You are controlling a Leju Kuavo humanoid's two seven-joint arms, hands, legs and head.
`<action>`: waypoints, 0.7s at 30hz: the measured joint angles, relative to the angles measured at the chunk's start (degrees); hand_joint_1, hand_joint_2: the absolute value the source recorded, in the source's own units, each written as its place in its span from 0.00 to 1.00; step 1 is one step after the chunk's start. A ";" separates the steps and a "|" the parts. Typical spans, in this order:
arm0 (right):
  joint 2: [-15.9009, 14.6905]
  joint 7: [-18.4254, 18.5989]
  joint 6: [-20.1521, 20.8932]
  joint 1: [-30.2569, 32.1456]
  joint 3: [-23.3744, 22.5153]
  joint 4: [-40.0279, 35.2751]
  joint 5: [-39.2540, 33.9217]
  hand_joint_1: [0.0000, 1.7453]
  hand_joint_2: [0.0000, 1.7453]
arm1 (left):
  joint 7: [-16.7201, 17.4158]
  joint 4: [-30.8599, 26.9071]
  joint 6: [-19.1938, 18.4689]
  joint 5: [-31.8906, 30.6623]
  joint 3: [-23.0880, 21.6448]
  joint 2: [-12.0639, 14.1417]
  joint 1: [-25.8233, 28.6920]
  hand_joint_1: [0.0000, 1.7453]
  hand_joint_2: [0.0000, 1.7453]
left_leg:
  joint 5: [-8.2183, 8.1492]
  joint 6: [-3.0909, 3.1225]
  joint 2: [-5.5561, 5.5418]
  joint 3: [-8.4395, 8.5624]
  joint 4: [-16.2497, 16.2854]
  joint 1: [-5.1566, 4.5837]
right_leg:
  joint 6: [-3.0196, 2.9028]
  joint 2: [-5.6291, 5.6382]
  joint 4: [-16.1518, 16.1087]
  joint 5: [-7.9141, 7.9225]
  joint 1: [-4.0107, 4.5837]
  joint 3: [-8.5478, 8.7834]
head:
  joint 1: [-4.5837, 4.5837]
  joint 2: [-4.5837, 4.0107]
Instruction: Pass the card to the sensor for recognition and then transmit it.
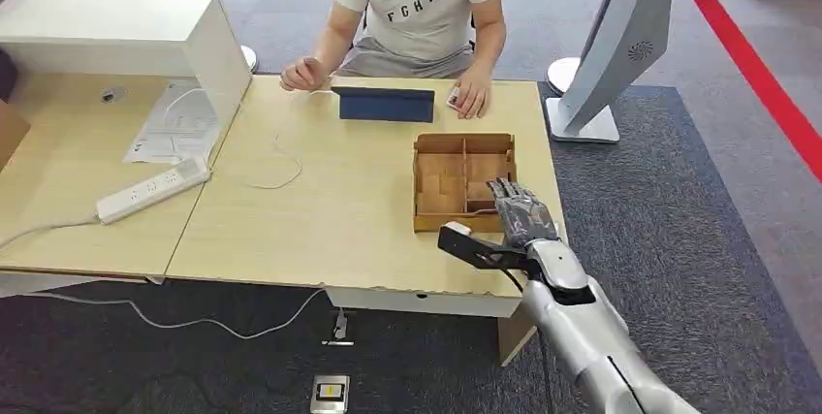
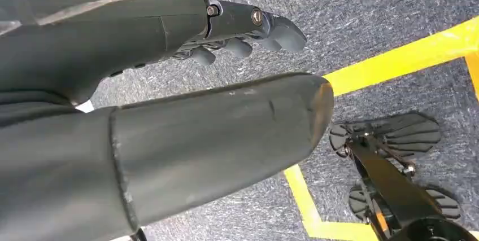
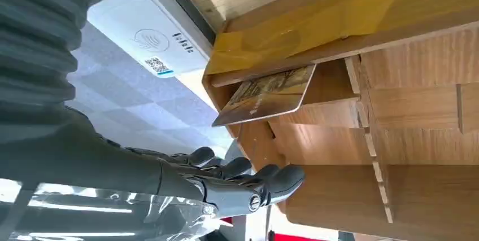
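Hovering at the near right corner of the wooden divided box [image 1: 463,181], your right hand [image 1: 523,212] has its fingers extended and holds nothing. Your card [image 3: 265,95] leans tilted inside a compartment against the box's outer wall, apart from the fingers [image 3: 248,174]. A white card reader [image 3: 148,40] seems to sit just outside that wall. Your left hand [image 2: 169,122] hangs over carpet, fingers extended, empty. A person's hand [image 1: 472,96] rests at the table's [image 1: 320,210] far edge.
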 joint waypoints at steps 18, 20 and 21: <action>-0.15 -0.46 1.22 0.17 0.07 0.59 0.81 1.00 1.00 | -0.15 0.00 -0.09 0.07 0.00 0.00 -0.02 0.00 0.00 | 0.00 0.00 0.00 0.00 0.00 0.00 | 0.00 0.00 0.00 0.00 0.00 0.00 | 0.00 0.00; -0.15 -0.46 1.22 0.17 0.07 0.59 0.81 1.00 1.00 | -0.15 0.00 -0.09 0.07 0.00 0.00 -0.02 0.00 0.00 | 0.00 0.00 0.00 0.00 0.00 0.00 | 0.00 0.00 0.00 0.00 0.00 0.00 | 0.00 0.00; -0.15 -0.46 1.22 0.17 0.07 0.59 0.81 1.00 1.00 | -0.15 0.00 -0.09 0.07 0.00 0.00 -0.02 0.00 0.00 | 0.00 0.00 0.00 0.00 0.00 0.00 | 0.00 0.00 0.00 0.00 0.00 0.00 | 0.00 0.00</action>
